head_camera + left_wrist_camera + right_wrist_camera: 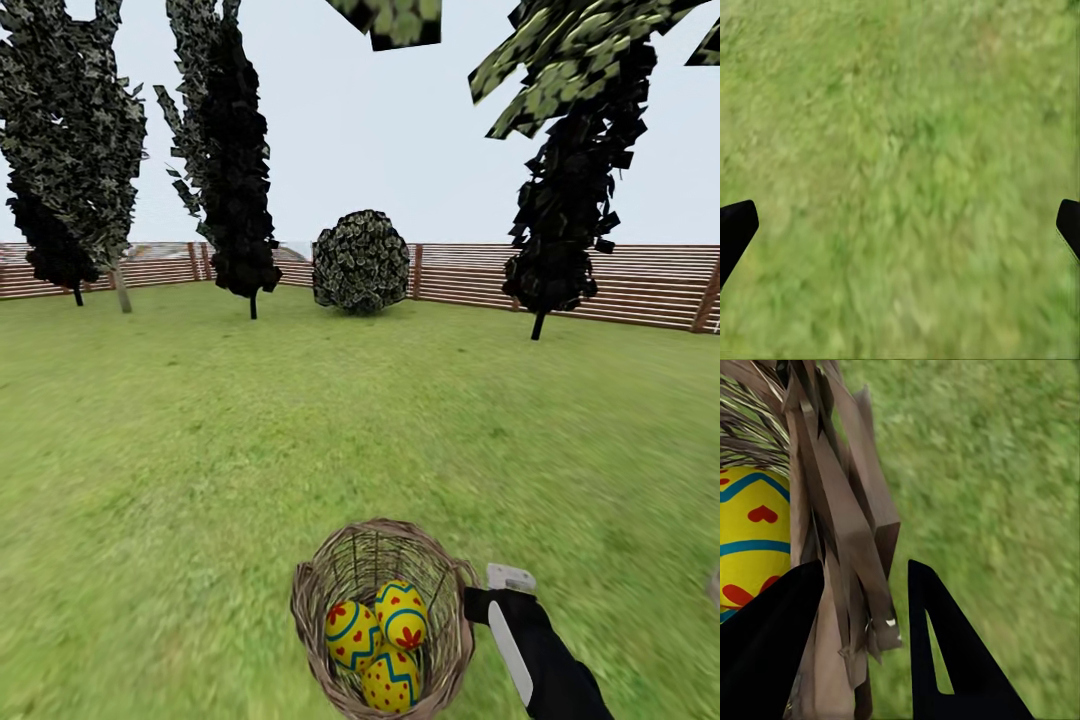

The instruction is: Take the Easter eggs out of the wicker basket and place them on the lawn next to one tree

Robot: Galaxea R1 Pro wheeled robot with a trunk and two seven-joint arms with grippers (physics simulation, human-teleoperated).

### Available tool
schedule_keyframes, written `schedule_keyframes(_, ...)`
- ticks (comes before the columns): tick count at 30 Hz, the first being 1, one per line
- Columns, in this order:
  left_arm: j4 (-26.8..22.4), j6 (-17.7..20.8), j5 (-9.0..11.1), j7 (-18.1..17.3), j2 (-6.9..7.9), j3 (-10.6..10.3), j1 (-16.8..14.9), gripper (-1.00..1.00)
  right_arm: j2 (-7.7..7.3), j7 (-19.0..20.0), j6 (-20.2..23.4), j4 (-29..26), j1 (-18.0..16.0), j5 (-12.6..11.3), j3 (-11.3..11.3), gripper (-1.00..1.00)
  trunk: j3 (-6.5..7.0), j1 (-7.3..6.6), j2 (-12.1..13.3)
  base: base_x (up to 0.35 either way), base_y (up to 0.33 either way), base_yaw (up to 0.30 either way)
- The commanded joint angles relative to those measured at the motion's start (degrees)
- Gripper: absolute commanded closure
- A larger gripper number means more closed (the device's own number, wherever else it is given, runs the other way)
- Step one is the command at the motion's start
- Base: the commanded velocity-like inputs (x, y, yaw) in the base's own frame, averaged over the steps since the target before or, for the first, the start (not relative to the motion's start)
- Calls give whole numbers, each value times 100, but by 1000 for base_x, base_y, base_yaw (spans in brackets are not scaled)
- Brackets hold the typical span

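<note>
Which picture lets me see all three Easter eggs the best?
The head view: the three Easter eggs lie together inside the wicker basket. The right wrist view shows part of one egg behind the basket's rim, which the right end effector straddles. The left wrist view shows the lawn.

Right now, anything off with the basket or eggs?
Nothing spilled: all three Easter eggs sit inside the wicker basket. The basket looks tipped toward the camera rather than flat on the lawn, with the right end effector straddling its rim, one finger inside, one outside.
</note>
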Motion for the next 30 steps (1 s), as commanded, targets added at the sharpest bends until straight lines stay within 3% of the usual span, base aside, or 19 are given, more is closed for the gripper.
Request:
schedule_keyframes(1, 8, -20, 9, 19, 1, -17, -5, -100, 5, -39, 1, -10, -5, -103, -6, 100, -8, 4, -6, 335, 52, 0)
schedule_keyframes(7, 3, -20, 11, 19, 1, -17, -5, -100, 5, -38, -197, -10, 3, -103, 2, 100, -1, 4, -6, 333, 103, -115)
schedule_keyframes(30, 6, -20, 11, 19, 1, -17, -5, -100, 13, -41, -222, -10, 4, -103, 8, 100, 0, 4, -6, 322, 164, -32)
